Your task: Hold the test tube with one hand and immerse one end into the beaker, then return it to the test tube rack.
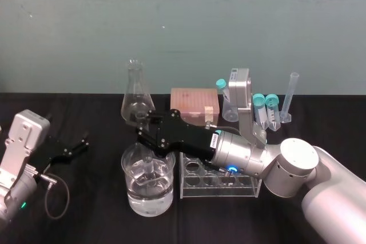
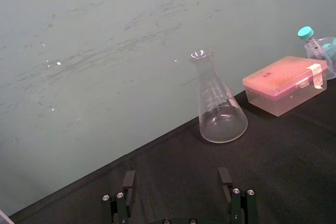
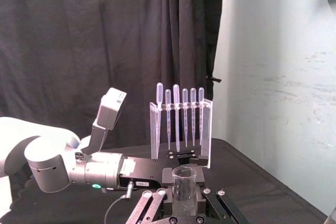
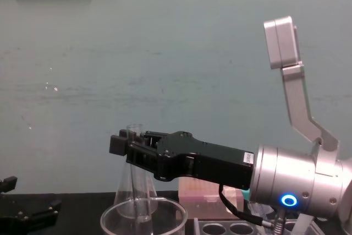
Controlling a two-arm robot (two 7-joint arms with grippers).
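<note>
Black right hand (image 1: 144, 127) grips the long clear glass test tube (image 1: 150, 168); keep it plumb, centred in the wide glass beaker (image 1: 132, 198). Left hand (image 1: 82, 144) idles, open.

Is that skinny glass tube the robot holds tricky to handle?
Probably fragile: the long slim clear glass test tube looks thin-walled. Likely slippery in the black two-fingered right gripper. Laid flat, its round body would probably roll.

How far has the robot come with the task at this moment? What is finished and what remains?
Done: the test tube is out of the test tube rack, clamped upright in the right gripper. In hand: the dip; the tube's lower end is inside the beaker and seems to reach the water. Left: lifting it out and putting it back in the rack. The left gripper lies open, idle, at the left.
</note>
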